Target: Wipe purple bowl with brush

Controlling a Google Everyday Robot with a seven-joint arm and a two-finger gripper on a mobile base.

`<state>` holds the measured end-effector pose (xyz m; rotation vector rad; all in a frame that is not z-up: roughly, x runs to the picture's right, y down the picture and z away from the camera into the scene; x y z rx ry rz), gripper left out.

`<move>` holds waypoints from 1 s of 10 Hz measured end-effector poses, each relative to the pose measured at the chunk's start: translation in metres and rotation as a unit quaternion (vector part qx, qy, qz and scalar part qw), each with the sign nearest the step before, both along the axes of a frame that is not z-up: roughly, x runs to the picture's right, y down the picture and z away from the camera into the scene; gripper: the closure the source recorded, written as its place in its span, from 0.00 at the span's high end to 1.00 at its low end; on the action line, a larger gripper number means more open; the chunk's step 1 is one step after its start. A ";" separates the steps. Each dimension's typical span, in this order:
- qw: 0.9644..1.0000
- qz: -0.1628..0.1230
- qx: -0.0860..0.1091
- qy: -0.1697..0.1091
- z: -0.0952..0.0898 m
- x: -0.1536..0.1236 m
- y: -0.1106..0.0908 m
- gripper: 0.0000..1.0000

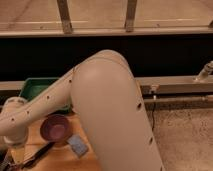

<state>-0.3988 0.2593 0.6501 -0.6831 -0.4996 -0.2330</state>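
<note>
Beige arm (105, 115) fills the centre; its gripper (7, 156) sits at the lower left frame edge, grip state cannot be told. On the wooden table (34, 138): green bin (40, 90) at rear, purple bowl (55, 128) centre, brush (39, 152) just in front, blue sponge (78, 145) beside.
</note>
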 end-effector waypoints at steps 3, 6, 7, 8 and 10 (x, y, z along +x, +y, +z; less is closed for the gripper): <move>1.000 0.000 -0.016 0.005 0.007 0.005 0.010 0.80; 0.998 0.020 -0.063 0.015 0.036 0.026 0.054 0.80; 0.997 0.027 -0.075 0.016 0.043 0.031 0.065 0.80; 0.995 0.034 -0.090 0.016 0.051 0.034 0.077 0.80; 0.993 0.035 -0.110 0.005 0.061 0.027 0.093 0.80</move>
